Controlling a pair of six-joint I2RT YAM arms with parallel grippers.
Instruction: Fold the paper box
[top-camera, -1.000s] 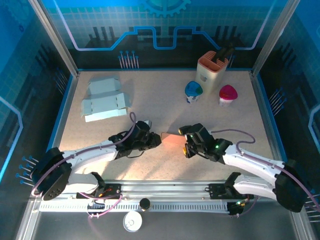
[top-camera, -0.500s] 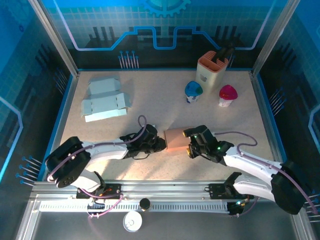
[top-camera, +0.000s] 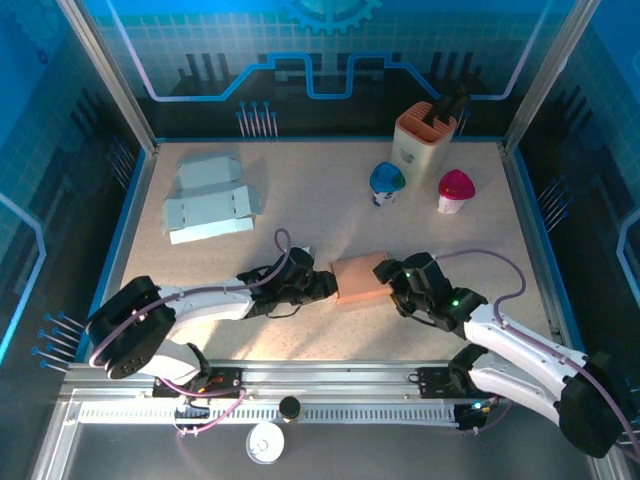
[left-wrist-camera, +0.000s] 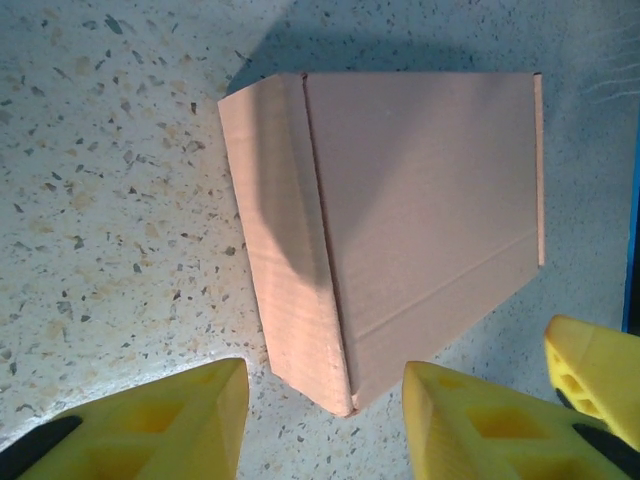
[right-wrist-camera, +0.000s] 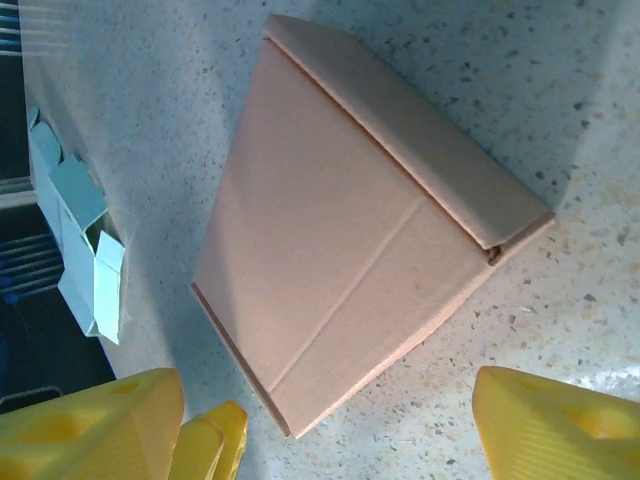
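One speckled beige table (top-camera: 300, 200) carries everything. Two white robot arms reach in from its near edge, the left arm (top-camera: 200, 300) and the right arm (top-camera: 520, 335), and meet near the middle. At far left lies one pile of pale blue flat cardboard blanks (top-camera: 208, 205). At far right stands one orange-tan slotted holder (top-camera: 424, 140). One folded brown paper box (top-camera: 360, 277) rests on the table between the two arms, near the middle. Two small lidded cups stand just near of the holder, one blue-topped (top-camera: 386, 183) and one pink-topped (top-camera: 455, 190).

The left fingers (left-wrist-camera: 160, 420) are yellow and stand apart, with the box's left corner in the gap, untouched. The right fingers (right-wrist-camera: 90, 425) are spread wide with the box ahead of them, nothing gripped.
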